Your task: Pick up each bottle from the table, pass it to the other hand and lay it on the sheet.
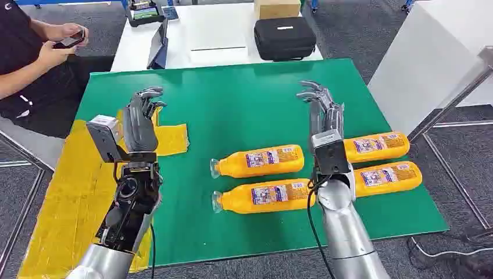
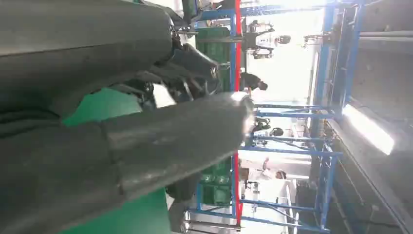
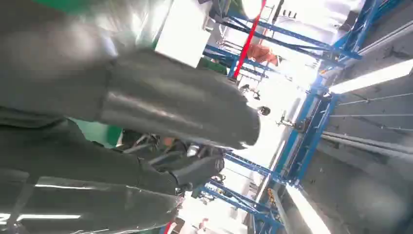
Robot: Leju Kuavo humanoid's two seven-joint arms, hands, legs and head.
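Green bench (image 1: 244, 99) spans most of head view, flat and bare in the middle, prob. kept that way so arms have room to meet for the handover. Yellow sheet (image 1: 70, 192) lies over bench's left edge w/ one flap reaching onto the green near left robot hand, i.e. drop zone sits on the side opposite the stock, which forces the pass btw hands. White table (image 1: 174, 40) behind carries black case (image 1: 285, 38), cardboard box (image 1: 277, 8), tablet (image 1: 157, 46); person (image 1: 23, 64) seated at far left w/ phone, well apart from the work. Four orange bottles on right half of bench, all lying on their sides in two rows, none on sheet yet: left pair, upper (image 1: 258, 160) and lower (image 1: 264, 196), caps pointing left toward centre; right pair, upper (image 1: 375, 146) and lower (image 1: 386, 177), partly hidden behind right forearm. Laid flat and parallel, likely so they can't tip and so a side grasp around the body works. Right robot hand (image 1: 320, 107) raised above and beyond the bottles, fingers spread and upright, released, holding nothing; placed on stock side, so judged the picker. Left robot hand (image 1: 142, 119) raised over the sheet's flap, fingers apart and slightly curled at tips, also released and empty; judged the receiver. Wrist views blurred, mostly own fingers.
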